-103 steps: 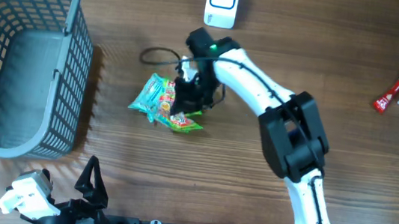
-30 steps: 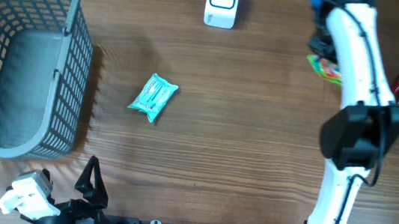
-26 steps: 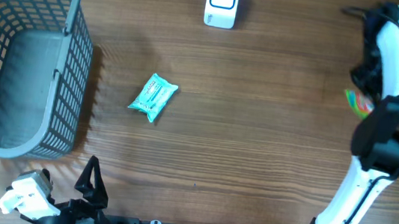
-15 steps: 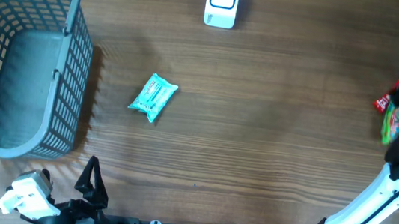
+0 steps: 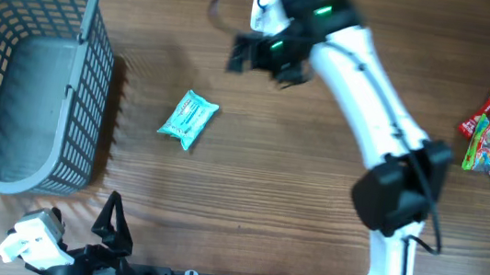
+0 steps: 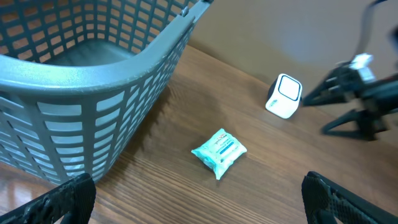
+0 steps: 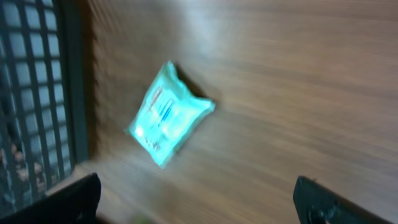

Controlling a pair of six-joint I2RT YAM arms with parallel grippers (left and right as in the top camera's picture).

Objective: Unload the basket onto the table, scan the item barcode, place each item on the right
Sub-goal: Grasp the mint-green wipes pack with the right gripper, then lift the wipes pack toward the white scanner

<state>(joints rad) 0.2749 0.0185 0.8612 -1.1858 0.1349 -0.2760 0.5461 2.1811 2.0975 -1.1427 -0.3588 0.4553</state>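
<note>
Hovering hand: right hand [image 5: 250, 55], fingers spread and empty, hangs between white scanner [image 6: 284, 96] and teal packet [image 5: 189, 119], probably lining up a pickup.
Packet place: flat on table [image 5: 266, 195] near grey basket [image 5: 93, 92], apart from both hands.
Packet axis: long side diagonal, lower-left to upper-right from overhead; printed face up.
Left hand [image 5: 112, 220]: parked well above the table, fingers apart, holding nothing.

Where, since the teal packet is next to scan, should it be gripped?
Probably across its narrow middle, coming straight down from above: the teal packet lies flat on the table, its long axis diagonal, and both long edges are clear of other things.
</note>
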